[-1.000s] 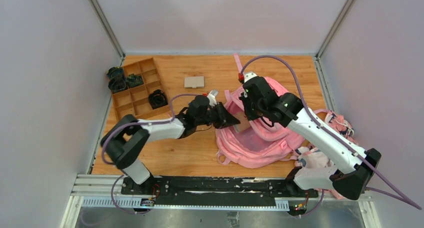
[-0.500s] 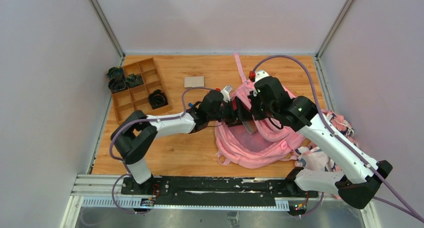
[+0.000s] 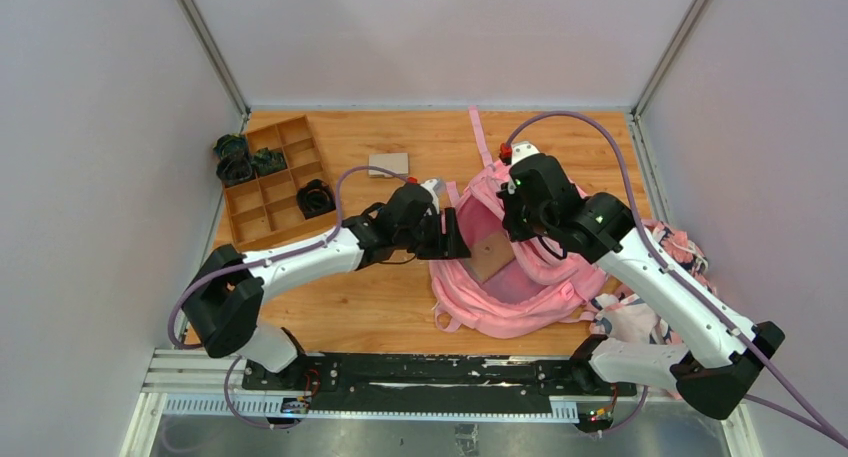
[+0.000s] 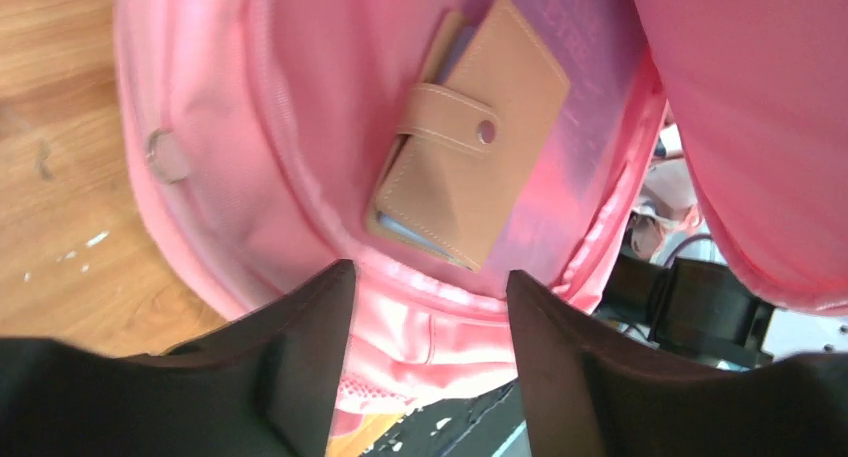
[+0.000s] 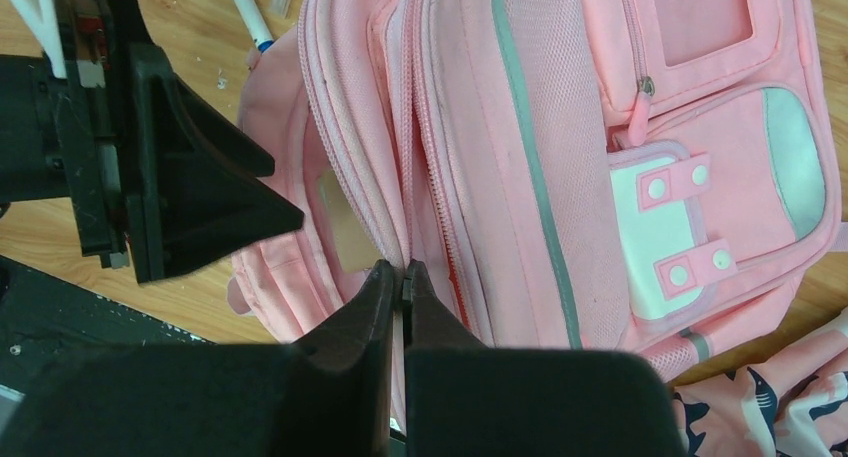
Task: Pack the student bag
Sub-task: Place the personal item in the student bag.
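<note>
A pink backpack [image 3: 520, 299] lies on the bench [image 3: 330, 297] with its mouth gaping and a tan wallet [image 3: 490, 256] inside. The left gripper [image 3: 453, 241] sits at the opening's left edge, the right gripper [image 3: 511, 229] at its right rim.

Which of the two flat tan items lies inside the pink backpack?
The snap-strapped wallet, in the student bag; the other tan piece lies on the table near the tray.

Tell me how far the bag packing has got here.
Done: a tan wallet lies inside the open student bag. In hand: the right gripper pinches the bag's opening edge; the left gripper is open and empty near the wallet. Left, likely: the tan card on the table, then zipping.
</note>
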Tool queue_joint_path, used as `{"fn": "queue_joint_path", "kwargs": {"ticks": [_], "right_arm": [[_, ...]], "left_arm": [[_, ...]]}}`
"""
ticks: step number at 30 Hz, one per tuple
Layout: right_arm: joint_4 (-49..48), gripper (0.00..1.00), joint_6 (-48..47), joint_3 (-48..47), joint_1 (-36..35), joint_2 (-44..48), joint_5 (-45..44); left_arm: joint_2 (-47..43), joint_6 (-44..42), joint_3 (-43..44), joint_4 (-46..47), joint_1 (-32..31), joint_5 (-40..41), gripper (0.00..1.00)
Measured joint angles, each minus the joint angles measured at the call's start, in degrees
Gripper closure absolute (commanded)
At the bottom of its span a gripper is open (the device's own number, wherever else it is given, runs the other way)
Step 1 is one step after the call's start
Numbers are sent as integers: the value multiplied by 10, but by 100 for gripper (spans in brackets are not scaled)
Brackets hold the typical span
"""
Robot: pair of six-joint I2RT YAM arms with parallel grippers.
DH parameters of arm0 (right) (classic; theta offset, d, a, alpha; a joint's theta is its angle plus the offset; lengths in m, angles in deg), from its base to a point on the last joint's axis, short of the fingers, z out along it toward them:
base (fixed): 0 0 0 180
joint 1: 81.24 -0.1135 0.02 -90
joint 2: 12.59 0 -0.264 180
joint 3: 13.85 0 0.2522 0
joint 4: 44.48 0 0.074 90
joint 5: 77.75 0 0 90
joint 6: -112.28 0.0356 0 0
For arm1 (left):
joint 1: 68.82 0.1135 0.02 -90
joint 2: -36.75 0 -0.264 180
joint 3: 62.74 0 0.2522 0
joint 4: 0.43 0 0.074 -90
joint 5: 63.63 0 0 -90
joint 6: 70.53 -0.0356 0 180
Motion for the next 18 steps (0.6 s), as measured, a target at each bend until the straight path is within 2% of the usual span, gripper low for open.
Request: {"fn": "queue_joint_path", "kwargs": {"ticks": [1,2,3,5,6,9,14,18], "right_arm": [[0,100,0,1,1,0,0],[0,100,0,2,2,0,1],[0,100,0,2,2,0,1],[-2,100,0,5,2,1,2],[-3,100,0,7,2,3,2],[-4,100,0,11,2,8,2],[-4,100,0,15,2,17,2],[-5,100,0,19,2,21,4]], "left_arm": [[-5,-12,0,-15,3,8,55],[-8,-18,1,-26,6,13,69],[-10,-23,2,-33,10,16,78],[-17,-34,3,-46,20,25,90],[-21,-35,3,-51,25,28,91],[-40,-42,3,-56,42,34,90],[-51,-62,18,-80,64,46,80],[-52,-76,22,-91,138,63,54]]}}
